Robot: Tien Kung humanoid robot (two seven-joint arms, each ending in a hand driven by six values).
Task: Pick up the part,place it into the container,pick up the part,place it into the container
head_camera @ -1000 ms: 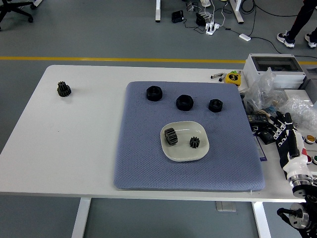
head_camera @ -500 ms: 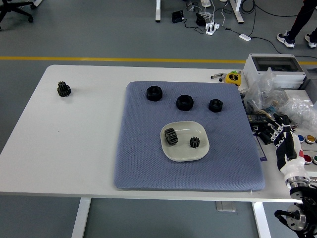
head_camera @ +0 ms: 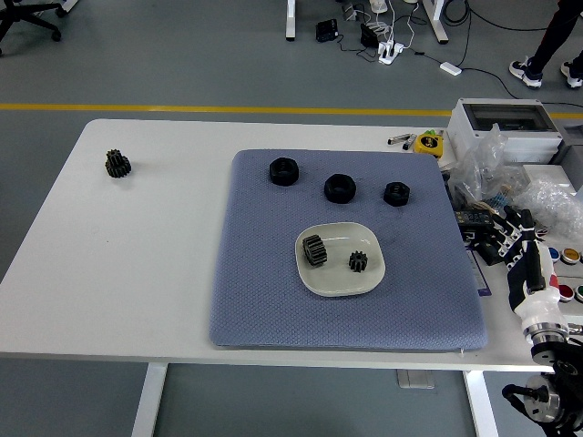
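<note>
From the head view, the right hand [head_camera: 521, 244] rests at the surface's [head_camera: 146, 264] right edge, fingers loosely spread and empty. Two gears [head_camera: 315, 249] [head_camera: 359, 262] lie in the white dish [head_camera: 339, 284] on the blue mat [head_camera: 264, 300]; another gear [head_camera: 117, 164] sits far left.

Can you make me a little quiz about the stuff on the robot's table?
1. How many gears lie in the dish?
2. True or false: the three black nuts sit on the blue mat.
3. Where is the lone gear? A) on the mat B) on the bare table, far left C) in the right hand

Key:
1. Two: a big gear and a small gear.
2. True: left nut, middle nut, right nut.
3. B
</note>
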